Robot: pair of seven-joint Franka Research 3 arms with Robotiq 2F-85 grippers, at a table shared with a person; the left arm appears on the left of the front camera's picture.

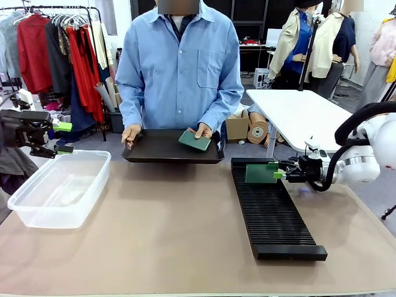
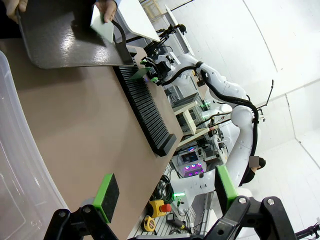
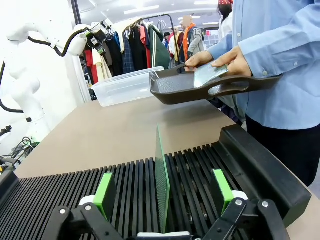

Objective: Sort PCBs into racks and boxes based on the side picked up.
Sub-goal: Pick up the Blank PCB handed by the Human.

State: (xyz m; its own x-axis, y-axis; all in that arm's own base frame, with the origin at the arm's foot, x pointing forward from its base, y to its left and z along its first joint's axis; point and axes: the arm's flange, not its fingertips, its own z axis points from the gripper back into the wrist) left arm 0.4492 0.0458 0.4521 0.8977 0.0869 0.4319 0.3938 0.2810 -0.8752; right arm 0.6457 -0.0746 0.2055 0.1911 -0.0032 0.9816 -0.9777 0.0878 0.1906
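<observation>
- Green PCB (image 3: 161, 185) stands upright on its edge in one slot of the black ribbed rack (image 3: 60, 195), toward the rack's end nearest the person.
- Right tool (image 1: 279, 174) is spread wide around the board, with one green pad on each side. Neither pad touches it, so the board is released and the tool holds nothing.
- The step in hand looks like leaving the board seated. Done well, the tool would draw back along the board's own plane with a level wrist, so that neither pad brushes the board and tips it from its slot.
- Second PCB (image 1: 195, 140) is held tilted over a flat black tray (image 1: 161, 151), which the person holds at the far edge of the counter (image 1: 154, 235). One hand (image 1: 203, 130) holds that board.
- Left tool (image 1: 62, 137) hovers with its jaws open and empty, just above the far rim of the clear box (image 1: 37, 213), well apart from the rack.
</observation>
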